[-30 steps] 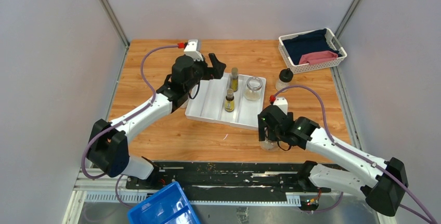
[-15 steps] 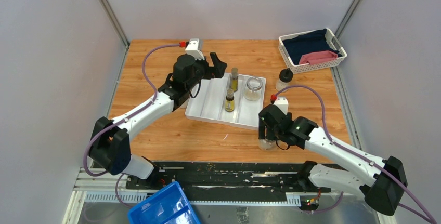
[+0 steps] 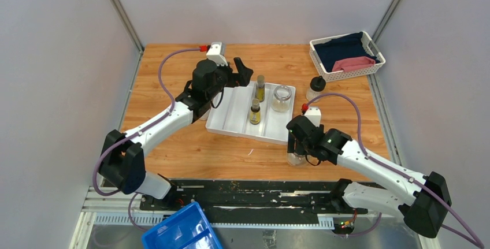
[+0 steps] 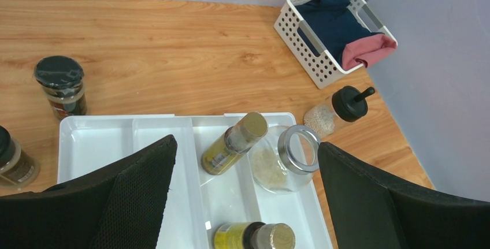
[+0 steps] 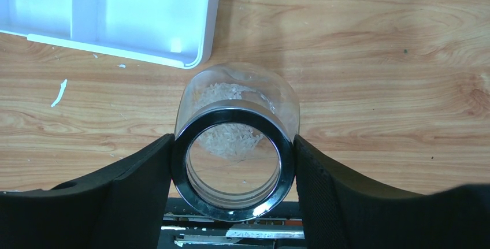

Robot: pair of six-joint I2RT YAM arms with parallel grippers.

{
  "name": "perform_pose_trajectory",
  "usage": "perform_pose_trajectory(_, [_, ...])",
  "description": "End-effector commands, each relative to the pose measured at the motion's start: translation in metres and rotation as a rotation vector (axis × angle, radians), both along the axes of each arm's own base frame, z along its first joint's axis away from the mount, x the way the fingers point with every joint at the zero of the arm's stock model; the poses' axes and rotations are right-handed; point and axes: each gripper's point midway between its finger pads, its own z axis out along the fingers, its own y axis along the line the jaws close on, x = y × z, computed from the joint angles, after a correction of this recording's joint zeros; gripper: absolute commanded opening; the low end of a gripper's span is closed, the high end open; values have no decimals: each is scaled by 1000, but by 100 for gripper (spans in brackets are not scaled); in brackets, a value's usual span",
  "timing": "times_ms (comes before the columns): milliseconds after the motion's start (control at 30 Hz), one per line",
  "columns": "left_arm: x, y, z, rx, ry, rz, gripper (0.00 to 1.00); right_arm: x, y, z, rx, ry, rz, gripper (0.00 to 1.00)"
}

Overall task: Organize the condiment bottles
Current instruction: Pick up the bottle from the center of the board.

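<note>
1. Now we see the right gripper partly closed, its fingers touching both sides of a metal-rimmed glass jar between them, the white divided tray just beyond.
2. The left gripper gapes wide, holding nothing; between its fingers we see a yellow-labelled bottle and a second jar in that tray.

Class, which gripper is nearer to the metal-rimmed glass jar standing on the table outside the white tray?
Right. The right gripper straddles the metal-rimmed glass jar, touching its rim on both sides; the left gripper hovers over the white tray's far end.
</note>
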Motion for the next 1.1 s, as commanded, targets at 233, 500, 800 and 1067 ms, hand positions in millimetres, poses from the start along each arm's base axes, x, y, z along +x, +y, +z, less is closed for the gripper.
perform_pose_trajectory(233, [0,-8,16,-23,-29,-23,95,-19,-12,7,-60,65,3,0])
perform_pose_trajectory(500, [0,-8,21,-34,-35,-21,95,-12,-5,48,-81,-6,46,0])
perform_pose_trajectory(800, [-2,-7,26,-41,-44,-24,95,0,11,72,-75,-36,73,0])
perform_pose_trajectory(1067, [-4,-7,28,-42,-48,-27,95,20,31,81,-78,-71,88,0])
